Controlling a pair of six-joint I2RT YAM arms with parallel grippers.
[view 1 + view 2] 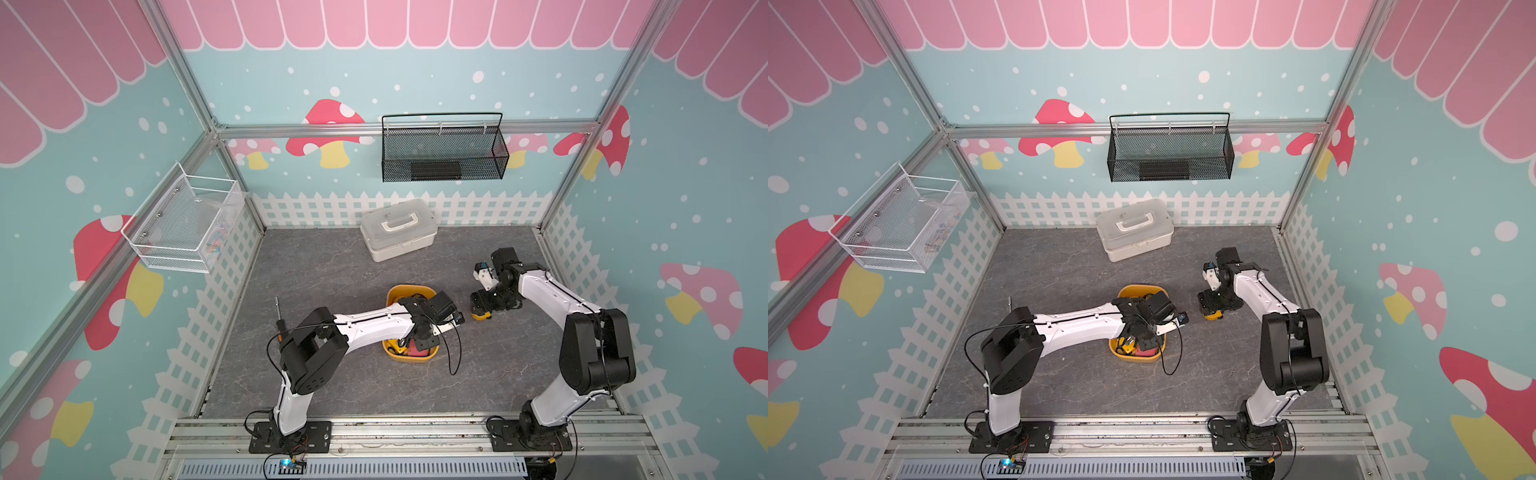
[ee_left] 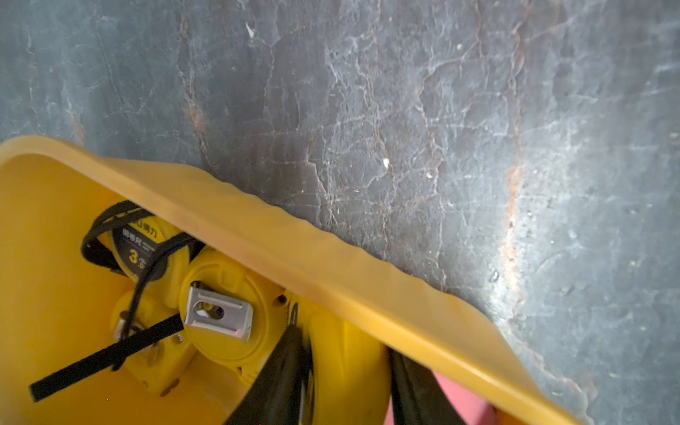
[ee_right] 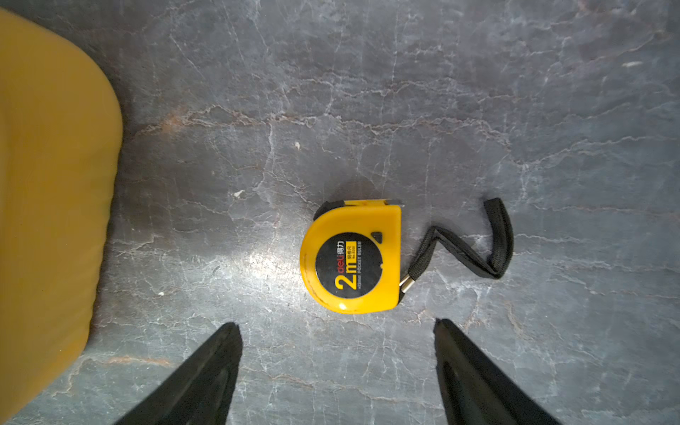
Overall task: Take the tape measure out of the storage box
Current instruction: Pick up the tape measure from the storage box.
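Yellow plastic all round. My left claw (image 2: 342, 342) is down inside the storage box (image 2: 331, 250), at its 3 o'clock side. Its fingers are closing on a tape measure (image 2: 349, 386), which sits in the box. Beside it lie a 3 m tape (image 2: 140, 246) and a clip-backed tape (image 2: 228, 316). My right claw (image 3: 335, 323) hangs with its fingers spread above the 2 m tape (image 3: 353, 257). That one lies flat on the grey table (image 3: 478, 110), at 3 o'clock of the box.

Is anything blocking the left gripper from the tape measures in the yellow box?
Nothing visible. The left gripper is down inside the open storage box, its fingers closing either side of a yellow tape measure beside the box wall.
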